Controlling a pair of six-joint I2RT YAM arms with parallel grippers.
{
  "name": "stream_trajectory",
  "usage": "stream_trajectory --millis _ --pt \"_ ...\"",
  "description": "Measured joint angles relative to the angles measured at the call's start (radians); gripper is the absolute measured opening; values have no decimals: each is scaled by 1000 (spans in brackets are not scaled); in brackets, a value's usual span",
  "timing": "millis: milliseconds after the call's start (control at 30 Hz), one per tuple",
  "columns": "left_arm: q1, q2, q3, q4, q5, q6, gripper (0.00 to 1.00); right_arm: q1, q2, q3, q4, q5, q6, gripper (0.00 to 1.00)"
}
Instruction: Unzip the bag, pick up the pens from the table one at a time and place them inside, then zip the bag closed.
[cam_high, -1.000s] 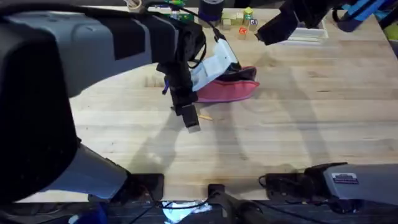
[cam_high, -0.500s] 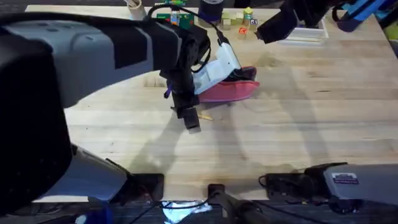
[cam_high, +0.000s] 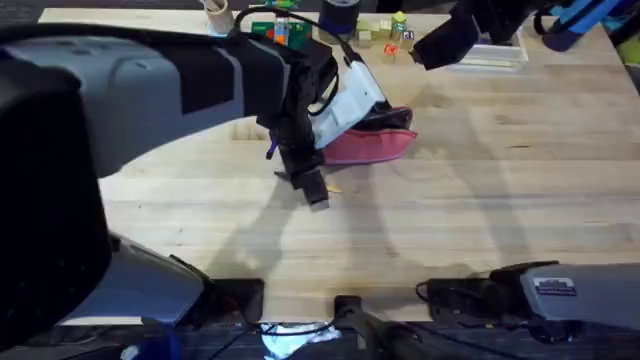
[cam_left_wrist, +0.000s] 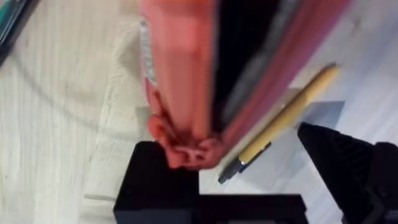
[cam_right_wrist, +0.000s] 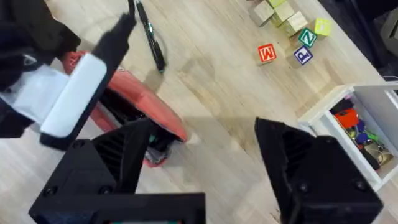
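The pink bag (cam_high: 365, 146) lies on the table (cam_high: 480, 200) with its top gaping dark. My left gripper (cam_high: 308, 180) is low at the bag's left end. In the left wrist view that gripper (cam_left_wrist: 249, 155) is open, with the end of the bag (cam_left_wrist: 183, 81) and the tan-yellow pen (cam_left_wrist: 289, 115) lying between its fingers (cam_left_wrist: 345, 158). The pen's tip (cam_high: 331, 187) peeks out beside the gripper in the overhead view. My right gripper (cam_high: 432, 48) hovers open at the far right, above and away from the bag (cam_right_wrist: 146, 109). The black pen (cam_right_wrist: 149, 37) lies on the table beyond the bag.
Coloured letter blocks (cam_right_wrist: 289, 34) and a white box (cam_right_wrist: 354, 127) with small items sit at the table's far right. More blocks and a cup (cam_high: 215, 10) line the far edge. The left arm (cam_high: 150, 90) covers much of the table's left side.
My left gripper has stayed almost still at the near side of the bag's end. The right arm has not moved.
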Motion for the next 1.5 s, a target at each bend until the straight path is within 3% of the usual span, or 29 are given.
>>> stream_trajectory --millis 200,833,967,1067,1267,1500 --pt "-12 -34 -57 99 -11 -112 996 0 0 0 7 0 0 996" --pt "-13 -58 -91 128 -13 -120 995 0 0 0 48 0 0 996" --pt "-13 -58 -90 131 -13 -121 830 0 0 0 48 0 0 996" --pt "-13 -57 -90 144 -9 -129 523 0 0 0 48 0 0 996" --pt "-26 -57 -90 150 30 -135 74 0 0 0 49 0 0 996" --pt "-26 -57 -89 144 35 -132 49 0 0 0 51 0 0 996"
